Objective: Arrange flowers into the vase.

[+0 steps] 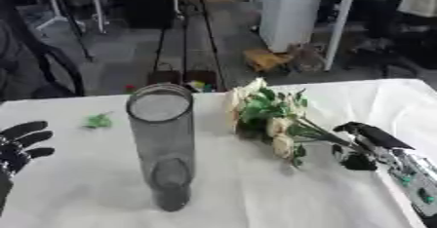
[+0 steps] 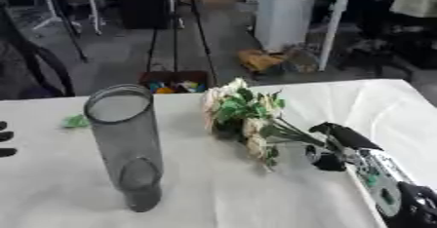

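Right robot hand (image 1: 367, 139) open by flowers (image 1: 269, 115) near table (image 1: 401, 100) edge, beside vase (image 1: 162, 144).

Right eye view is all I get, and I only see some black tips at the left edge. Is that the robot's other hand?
Observer: Yes. The left eye view shows more of the left hand, with its fingers straight and spread.
Operator: Is it holding a flower?
Observer: No, it holds nothing. The flowers lie over by the right hand, which is open at their stems.
Operator: Is it touching the vase?
Observer: No. It is apart from the vase, with bare tablecloth between them.
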Robot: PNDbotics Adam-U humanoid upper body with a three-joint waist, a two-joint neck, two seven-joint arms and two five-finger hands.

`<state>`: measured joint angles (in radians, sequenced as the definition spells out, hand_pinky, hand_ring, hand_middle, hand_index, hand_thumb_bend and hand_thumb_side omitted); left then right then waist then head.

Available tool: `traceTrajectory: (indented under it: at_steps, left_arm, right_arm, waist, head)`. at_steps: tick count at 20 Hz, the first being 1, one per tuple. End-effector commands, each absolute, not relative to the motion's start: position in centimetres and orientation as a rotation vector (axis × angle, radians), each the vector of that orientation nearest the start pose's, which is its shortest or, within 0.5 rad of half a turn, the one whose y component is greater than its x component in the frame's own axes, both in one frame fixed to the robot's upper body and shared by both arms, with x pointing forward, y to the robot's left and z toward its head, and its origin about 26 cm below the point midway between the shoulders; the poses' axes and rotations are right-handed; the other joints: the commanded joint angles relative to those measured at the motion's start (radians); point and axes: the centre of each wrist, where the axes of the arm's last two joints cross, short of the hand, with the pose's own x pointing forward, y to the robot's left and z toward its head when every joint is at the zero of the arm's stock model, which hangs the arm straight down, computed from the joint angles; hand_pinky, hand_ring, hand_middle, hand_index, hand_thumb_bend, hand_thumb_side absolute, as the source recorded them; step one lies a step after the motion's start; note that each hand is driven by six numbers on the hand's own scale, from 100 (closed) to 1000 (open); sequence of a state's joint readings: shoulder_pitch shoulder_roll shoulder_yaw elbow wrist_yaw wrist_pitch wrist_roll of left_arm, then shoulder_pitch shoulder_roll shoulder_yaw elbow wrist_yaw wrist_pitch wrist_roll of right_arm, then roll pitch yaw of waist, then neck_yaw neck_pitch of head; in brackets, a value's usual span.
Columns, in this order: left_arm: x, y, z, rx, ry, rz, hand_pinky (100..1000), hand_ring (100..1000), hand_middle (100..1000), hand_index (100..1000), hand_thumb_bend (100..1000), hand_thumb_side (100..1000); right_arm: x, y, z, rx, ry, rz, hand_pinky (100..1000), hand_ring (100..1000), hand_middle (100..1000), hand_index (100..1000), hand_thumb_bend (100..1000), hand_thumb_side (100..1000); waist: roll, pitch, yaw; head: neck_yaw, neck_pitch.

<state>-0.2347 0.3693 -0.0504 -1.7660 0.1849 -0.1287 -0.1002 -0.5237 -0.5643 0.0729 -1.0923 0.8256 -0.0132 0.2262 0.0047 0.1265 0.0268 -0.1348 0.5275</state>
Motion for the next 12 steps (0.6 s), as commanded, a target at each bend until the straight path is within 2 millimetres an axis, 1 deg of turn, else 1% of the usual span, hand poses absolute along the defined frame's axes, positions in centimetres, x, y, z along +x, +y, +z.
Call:
traceTrajectory:
  at_steps: [1, 12]
  left_arm:
    - [32.12, 28.33, 13.41, -0.056, -2.095, -0.406, 757, 830, 797, 825, 1000, 772]
    - [32.12, 28.3, 13.43, -0.057, -2.096, -0.405, 757, 829, 797, 825, 1000, 771]
  right_arm:
    - [40.34, -38.44, 10.7, -0.994, -1.182, 1.155, 853, 909, 887, 920, 114, 414]
    - [40.52, -39.02, 10.45, -1.001, -1.159, 1.128, 852, 909, 886, 919, 109, 418]
  waist:
    - [0.0, -0.012, 0.002]
    - [0.002, -0.012, 0.004]
  head:
    - [-0.003, 0.004]
    - [-0.005, 0.004]
